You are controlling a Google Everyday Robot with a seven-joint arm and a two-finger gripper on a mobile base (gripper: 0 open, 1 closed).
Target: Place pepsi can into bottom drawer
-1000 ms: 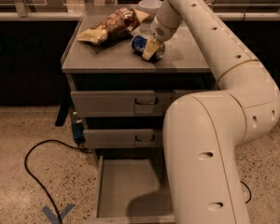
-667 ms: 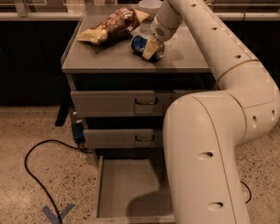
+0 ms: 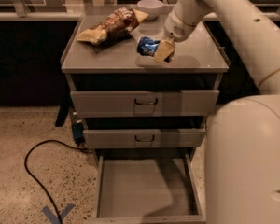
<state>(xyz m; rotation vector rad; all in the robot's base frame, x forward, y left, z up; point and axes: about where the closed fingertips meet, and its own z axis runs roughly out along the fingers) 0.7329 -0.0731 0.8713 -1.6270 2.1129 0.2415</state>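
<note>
The blue pepsi can (image 3: pixel 146 45) lies on its side over the middle of the grey cabinet top (image 3: pixel 107 57). My gripper (image 3: pixel 159 50) comes down from the upper right and is shut on the can's right end, one tan finger (image 3: pixel 164 52) showing in front. A shadow under the can suggests it is held just above the surface. The bottom drawer (image 3: pixel 144 185) is pulled out wide open below, its flat grey floor bare.
A brown-and-yellow chip bag (image 3: pixel 111 26) lies at the top's left rear, a white bowl (image 3: pixel 150 6) at the back. The two upper drawers (image 3: pixel 144 101) are shut. My white body (image 3: pixel 247 162) fills the lower right. A black cable (image 3: pixel 32 171) loops on the floor at left.
The gripper has shifted a little to the right with the can in it. Nothing else has moved.
</note>
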